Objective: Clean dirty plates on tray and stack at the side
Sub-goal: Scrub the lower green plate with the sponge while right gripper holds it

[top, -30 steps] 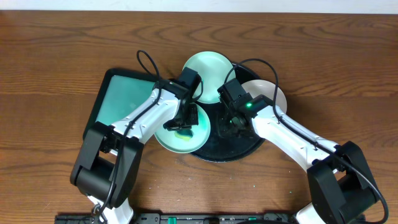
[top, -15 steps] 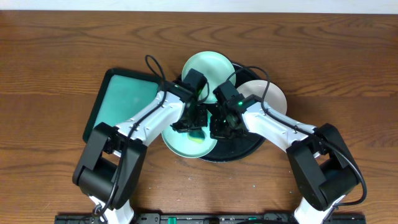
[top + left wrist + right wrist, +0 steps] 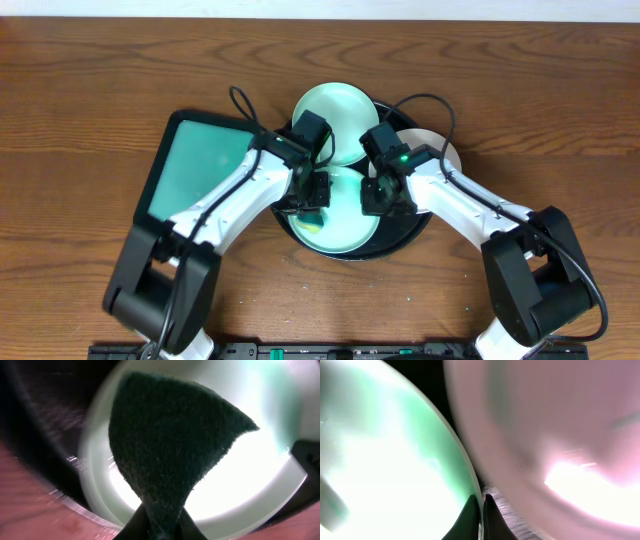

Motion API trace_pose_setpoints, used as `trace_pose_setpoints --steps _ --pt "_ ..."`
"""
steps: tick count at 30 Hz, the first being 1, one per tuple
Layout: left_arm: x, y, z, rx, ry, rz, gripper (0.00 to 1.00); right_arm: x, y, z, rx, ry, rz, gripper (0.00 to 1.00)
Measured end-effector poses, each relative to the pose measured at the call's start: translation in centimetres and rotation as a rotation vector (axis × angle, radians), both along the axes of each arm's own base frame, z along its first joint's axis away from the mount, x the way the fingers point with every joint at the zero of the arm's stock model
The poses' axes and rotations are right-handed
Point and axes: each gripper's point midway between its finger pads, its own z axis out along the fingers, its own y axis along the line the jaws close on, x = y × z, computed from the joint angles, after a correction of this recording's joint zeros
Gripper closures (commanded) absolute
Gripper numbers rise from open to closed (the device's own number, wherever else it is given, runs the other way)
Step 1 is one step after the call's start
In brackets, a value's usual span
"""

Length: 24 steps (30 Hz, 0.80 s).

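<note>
Overhead view: the black tray (image 3: 405,240) sits mid-table, and I have both arms reaching in over it. There are three plates on it. The far plate (image 3: 335,110), mint green, is at the back edge. The white plate (image 3: 445,152) is on the right side, half hidden under my right arm. The front plate (image 3: 350,228), also mint, lies in the near half of the tray.

My left gripper (image 3: 312,200) is down over the front plate's left part, with the scouring pad (image 3: 313,222) showing pale below it. My right gripper (image 3: 383,195) is at that same plate's right edge. The teal tray (image 3: 195,165) lies just beside the black one on the left, on the brown table (image 3: 100,60).

Left wrist: the left gripper (image 3: 160,521) is clamped tight on the scouring pad (image 3: 170,445). The pad fans out dark green over the glossy front plate (image 3: 250,485), with the black tray (image 3: 45,420) behind.

Right wrist: the right gripper (image 3: 481,509) has its fingers pinched together on the rim of the front plate (image 3: 385,450). The white plate (image 3: 545,435) looms blurred just beside it, and a strip of black tray (image 3: 432,375) shows between the two.
</note>
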Motion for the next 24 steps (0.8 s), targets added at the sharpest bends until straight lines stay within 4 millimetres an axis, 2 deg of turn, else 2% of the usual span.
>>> trace_pose_setpoints --steps 4,9,13,16,19,24 --pt "0.1 1.0 0.3 0.049 -0.019 0.012 0.87 0.2 -0.5 -0.1 -0.033 -0.016 0.013 0.99" --pt "-0.3 0.8 -1.6 0.063 0.043 0.029 0.89 0.3 -0.7 -0.1 -0.044 -0.021 0.017 0.99" --pt "-0.3 -1.5 -3.3 -0.008 0.076 0.014 0.89 0.3 -0.7 -0.1 -0.045 -0.022 0.017 0.99" --pt "0.2 -4.2 -3.5 -0.109 0.061 -0.017 0.89 0.3 -0.8 -0.1 -0.051 -0.024 0.017 0.99" --pt "-0.2 -6.3 -3.6 -0.178 0.075 -0.038 0.92 0.2 -1.0 -0.2 -0.063 -0.023 0.016 0.99" --pt "-1.2 -8.2 -3.9 -0.241 0.116 -0.061 0.92 0.0 -1.3 -0.3 -0.080 -0.023 0.018 0.99"
